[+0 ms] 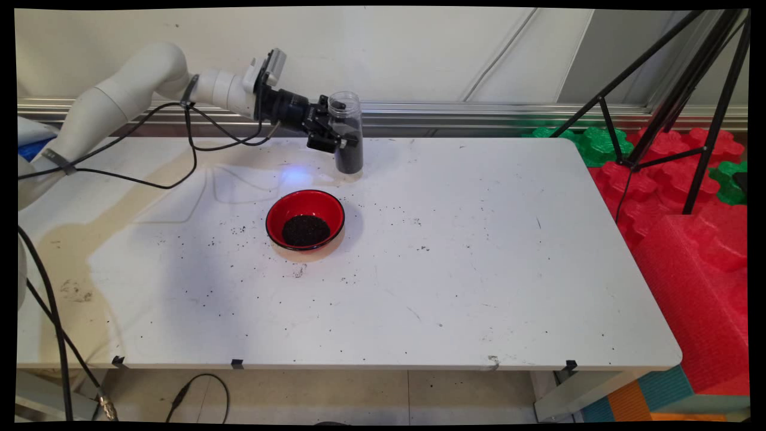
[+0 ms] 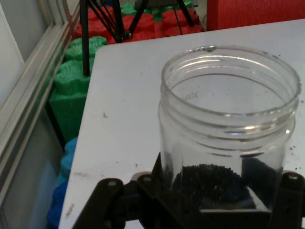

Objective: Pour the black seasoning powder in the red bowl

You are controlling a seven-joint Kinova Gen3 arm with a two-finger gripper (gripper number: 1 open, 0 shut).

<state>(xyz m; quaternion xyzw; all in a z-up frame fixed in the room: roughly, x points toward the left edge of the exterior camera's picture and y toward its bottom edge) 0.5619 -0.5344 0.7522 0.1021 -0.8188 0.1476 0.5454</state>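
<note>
A clear plastic jar (image 1: 347, 133) stands upright near the table's back edge, its lower part filled with black grains. My gripper (image 1: 335, 139) comes in sideways from the left and is shut on the jar's body. The hand view shows the jar (image 2: 228, 138) close up with its mouth open and no lid, dark grains at its bottom, and a finger (image 2: 162, 183) against each side. In front of the jar, toward the near side, sits a red bowl (image 1: 305, 219) with a black rim and a heap of black grains inside.
Black grains lie scattered over the white table (image 1: 479, 269), mostly around the bowl. Black cables hang from the arm at the left. A black tripod (image 1: 676, 90) and red and green foam blocks (image 1: 688, 197) stand off the table's right side.
</note>
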